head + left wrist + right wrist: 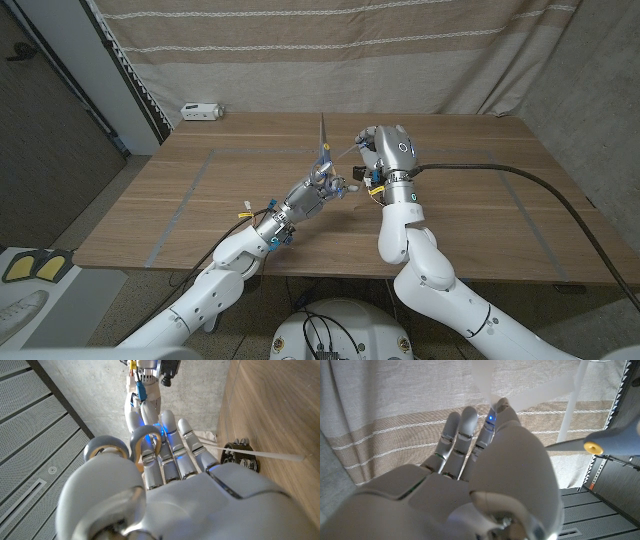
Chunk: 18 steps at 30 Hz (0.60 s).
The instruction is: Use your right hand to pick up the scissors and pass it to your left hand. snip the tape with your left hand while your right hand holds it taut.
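Observation:
My left hand [318, 188] grips the scissors [325, 138] over the table's middle, blades pointing up and away. In the left wrist view the grey handle loops [146, 440] sit around its fingers. My right hand [385, 150] is raised just right of the blades and pinches the end of a thin pale tape strip [348, 152] that slants down toward the left hand. The strip [265, 454] runs to a loose end. In the right wrist view the tape [535, 391] leaves the fingertips [496, 406], and the scissors' pivot [591, 448] is close by.
A small white device [202, 110] lies at the table's back left corner. A beige curtain [330, 50] hangs behind the wooden table [200, 215]. Grey lines mark the tabletop. A black cable [520, 175] trails from the right arm.

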Tool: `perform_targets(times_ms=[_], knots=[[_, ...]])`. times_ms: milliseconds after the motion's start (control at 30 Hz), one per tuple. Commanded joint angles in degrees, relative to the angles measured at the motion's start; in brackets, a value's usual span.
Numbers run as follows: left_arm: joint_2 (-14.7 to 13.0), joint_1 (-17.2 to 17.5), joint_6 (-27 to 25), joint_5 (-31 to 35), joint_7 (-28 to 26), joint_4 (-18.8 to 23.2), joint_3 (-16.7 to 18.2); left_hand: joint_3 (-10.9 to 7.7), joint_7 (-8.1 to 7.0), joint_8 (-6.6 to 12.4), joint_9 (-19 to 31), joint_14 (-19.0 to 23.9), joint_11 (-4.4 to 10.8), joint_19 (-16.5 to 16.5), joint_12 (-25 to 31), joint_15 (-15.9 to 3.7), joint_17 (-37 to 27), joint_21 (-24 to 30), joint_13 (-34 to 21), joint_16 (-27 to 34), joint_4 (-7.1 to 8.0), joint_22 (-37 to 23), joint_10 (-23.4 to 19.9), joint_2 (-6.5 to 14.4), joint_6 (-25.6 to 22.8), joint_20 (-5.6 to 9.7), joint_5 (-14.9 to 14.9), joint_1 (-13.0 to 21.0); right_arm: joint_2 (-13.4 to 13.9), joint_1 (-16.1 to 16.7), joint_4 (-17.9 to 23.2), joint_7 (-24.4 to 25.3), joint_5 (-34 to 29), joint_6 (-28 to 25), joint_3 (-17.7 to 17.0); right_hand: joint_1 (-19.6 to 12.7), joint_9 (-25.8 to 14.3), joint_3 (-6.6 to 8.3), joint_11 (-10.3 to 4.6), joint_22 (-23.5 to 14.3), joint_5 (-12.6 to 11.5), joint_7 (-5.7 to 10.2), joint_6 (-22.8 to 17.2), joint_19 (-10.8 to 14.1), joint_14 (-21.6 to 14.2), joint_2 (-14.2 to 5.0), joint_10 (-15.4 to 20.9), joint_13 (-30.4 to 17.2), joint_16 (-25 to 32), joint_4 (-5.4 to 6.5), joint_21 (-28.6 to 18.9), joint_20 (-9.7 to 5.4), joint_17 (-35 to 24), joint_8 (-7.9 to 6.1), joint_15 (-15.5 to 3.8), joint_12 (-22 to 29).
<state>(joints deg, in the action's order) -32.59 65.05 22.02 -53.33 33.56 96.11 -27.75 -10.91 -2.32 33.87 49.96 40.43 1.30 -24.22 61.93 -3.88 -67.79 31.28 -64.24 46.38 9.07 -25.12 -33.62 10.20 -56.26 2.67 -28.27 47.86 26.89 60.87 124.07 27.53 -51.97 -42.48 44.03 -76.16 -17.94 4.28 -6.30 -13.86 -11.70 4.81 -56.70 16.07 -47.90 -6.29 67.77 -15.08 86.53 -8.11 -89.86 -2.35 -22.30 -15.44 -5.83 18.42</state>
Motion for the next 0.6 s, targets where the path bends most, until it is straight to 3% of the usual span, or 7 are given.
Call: perform_targets(times_ms=[33,333,600], knots=[[-0.71,2.03,1.99,-1.07,0.22,1.19,1.61,-0.79,0.01,-0.80,-2.53,0.58,10.68,0.05,-0.95,-8.73,0.41,0.01,1.21,-0.69,-0.71,0.02,-11.63,-1.12,-2.19,4.27,0.52,0.91,-1.26,-0.32,-0.65,0.14,-0.91,-2.15,1.03,0.07,-0.21,0.06,-3.12,-0.03,-0.54,0.01,-0.36,0.49,-0.06,-0.06,3.41,-2.98,0.32,0.23,-0.23,-3.56,0.07,0.15,-6.60,0.06],[-1.22,3.02,1.94,-1.95,-0.37,1.52,2.60,-0.86,0.81,-3.22,-8.27,2.81,10.66,-1.09,-1.11,-8.72,0.16,0.35,2.34,-1.11,-1.85,0.43,-14.91,-2.67,-4.27,4.44,1.40,2.28,-1.83,-0.72,-0.79,0.18,-1.56,-3.36,1.88,0.16,-0.22,0.04,-3.13,-0.01,-0.56,0.11,-0.29,0.42,-0.04,-0.12,3.45,-2.93,0.55,0.29,-0.20,-3.61,0.17,0.26,-6.59,-0.09],[-1.45,2.75,1.57,-3.12,1.07,0.78,3.24,-0.65,0.40,-5.32,-11.98,3.57,10.71,-1.39,-0.88,-8.72,-0.05,0.37,2.09,-1.53,-2.05,0.74,-16.01,-3.32,-5.11,4.67,1.88,2.92,-2.63,-0.92,-0.83,0.16,-2.72,-5.08,2.77,0.23,-0.24,0.04,-3.29,0.00,-0.57,0.15,-0.29,0.37,0.10,-0.22,3.42,-3.08,0.59,0.36,-0.20,-3.64,0.38,0.31,-6.59,-0.11]])
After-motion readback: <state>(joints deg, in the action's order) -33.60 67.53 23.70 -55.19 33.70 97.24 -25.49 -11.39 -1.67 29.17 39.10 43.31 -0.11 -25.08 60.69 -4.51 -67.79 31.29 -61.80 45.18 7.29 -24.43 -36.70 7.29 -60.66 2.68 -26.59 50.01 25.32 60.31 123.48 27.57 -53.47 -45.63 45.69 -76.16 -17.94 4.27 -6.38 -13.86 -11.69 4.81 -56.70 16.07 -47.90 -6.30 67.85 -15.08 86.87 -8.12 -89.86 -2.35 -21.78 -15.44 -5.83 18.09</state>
